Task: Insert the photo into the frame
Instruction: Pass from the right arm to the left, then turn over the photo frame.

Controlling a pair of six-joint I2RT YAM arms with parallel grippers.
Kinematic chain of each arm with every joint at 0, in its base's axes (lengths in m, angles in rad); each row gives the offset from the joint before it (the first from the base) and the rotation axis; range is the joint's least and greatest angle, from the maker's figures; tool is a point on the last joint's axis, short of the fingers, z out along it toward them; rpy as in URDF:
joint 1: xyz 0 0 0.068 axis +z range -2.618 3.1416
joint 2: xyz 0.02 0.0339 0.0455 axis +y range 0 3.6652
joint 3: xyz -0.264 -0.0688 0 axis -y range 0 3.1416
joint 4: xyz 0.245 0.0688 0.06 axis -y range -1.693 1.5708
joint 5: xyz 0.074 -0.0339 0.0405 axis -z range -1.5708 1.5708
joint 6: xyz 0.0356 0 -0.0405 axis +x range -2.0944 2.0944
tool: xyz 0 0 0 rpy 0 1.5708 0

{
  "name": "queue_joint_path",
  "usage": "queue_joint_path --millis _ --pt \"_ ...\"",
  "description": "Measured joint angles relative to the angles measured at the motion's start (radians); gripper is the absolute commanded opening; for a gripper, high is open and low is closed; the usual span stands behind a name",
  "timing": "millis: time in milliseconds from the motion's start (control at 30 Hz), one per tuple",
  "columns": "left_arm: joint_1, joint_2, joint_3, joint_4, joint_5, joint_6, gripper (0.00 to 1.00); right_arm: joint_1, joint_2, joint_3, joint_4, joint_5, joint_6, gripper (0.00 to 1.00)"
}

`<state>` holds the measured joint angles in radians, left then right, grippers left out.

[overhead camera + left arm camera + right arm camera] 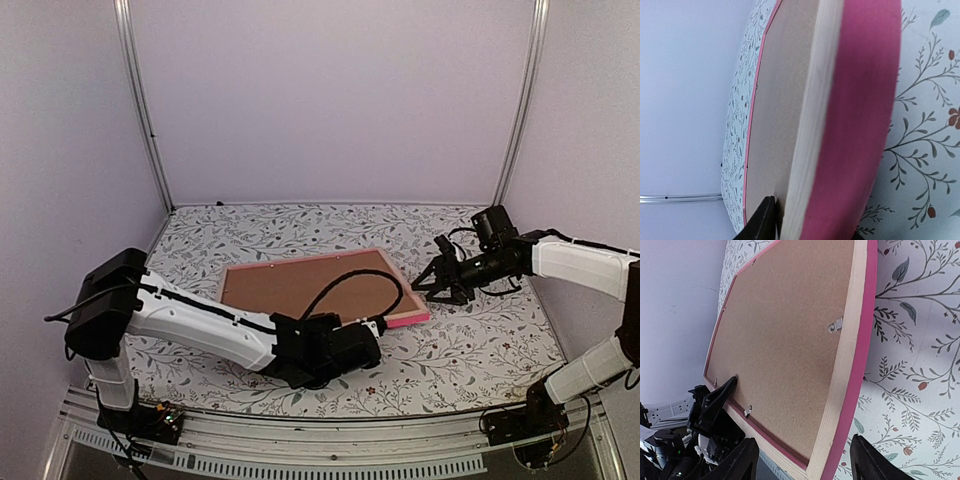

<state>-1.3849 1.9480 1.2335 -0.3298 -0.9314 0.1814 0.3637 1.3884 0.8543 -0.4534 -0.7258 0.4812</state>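
The pink frame lies face down on the floral table, with a brown backing board filling its back. The photo is hidden. My left gripper is at the frame's near right edge. In the left wrist view one black finger rests on the backing and the frame's rail fills the gap of my left gripper. My right gripper hovers at the frame's right corner. It is open, its fingers standing wide on either side of the frame's corner without touching it.
A black cable from the left arm loops over the backing. Small metal tabs sit on the backing's edge. The left gripper's finger shows in the right wrist view. White walls with metal posts close off the back and sides.
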Motion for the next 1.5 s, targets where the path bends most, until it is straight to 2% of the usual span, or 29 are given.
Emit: queue_joint_path --millis 100,167,467,667,767,867,1100,1200,1300,1400,1500 --pt "0.000 -0.020 0.013 -0.031 0.003 0.008 0.10 -0.021 -0.008 0.050 -0.038 0.021 -0.019 0.67" --pt "0.000 -0.034 0.025 -0.051 0.007 0.016 0.00 -0.040 -0.016 0.087 -0.069 0.037 -0.034 0.67" --pt "0.002 -0.139 0.189 -0.187 0.030 0.078 0.00 -0.164 -0.063 0.262 -0.209 0.092 -0.113 0.68" --pt "0.056 -0.244 0.386 -0.304 0.138 0.015 0.00 -0.229 -0.085 0.342 -0.278 0.115 -0.150 0.68" --pt "0.134 -0.299 0.472 -0.352 0.243 -0.051 0.00 -0.246 -0.086 0.372 -0.294 0.119 -0.161 0.68" --pt "0.256 -0.367 0.535 -0.383 0.389 -0.154 0.00 -0.249 -0.085 0.385 -0.306 0.122 -0.166 0.68" --pt "0.575 -0.491 0.548 -0.391 0.777 -0.388 0.00 -0.249 -0.062 0.397 -0.313 0.117 -0.169 0.68" --pt "0.714 -0.528 0.488 -0.341 0.945 -0.502 0.00 -0.249 -0.048 0.397 -0.313 0.111 -0.169 0.68" --pt "0.834 -0.553 0.362 -0.226 1.107 -0.647 0.00 -0.249 -0.037 0.397 -0.312 0.105 -0.169 0.68" --pt "0.892 -0.546 0.232 -0.099 1.229 -0.785 0.00 -0.249 -0.031 0.397 -0.311 0.095 -0.169 0.68" --pt "0.902 -0.525 0.130 0.010 1.321 -0.903 0.00 -0.249 -0.027 0.397 -0.309 0.087 -0.172 0.68"
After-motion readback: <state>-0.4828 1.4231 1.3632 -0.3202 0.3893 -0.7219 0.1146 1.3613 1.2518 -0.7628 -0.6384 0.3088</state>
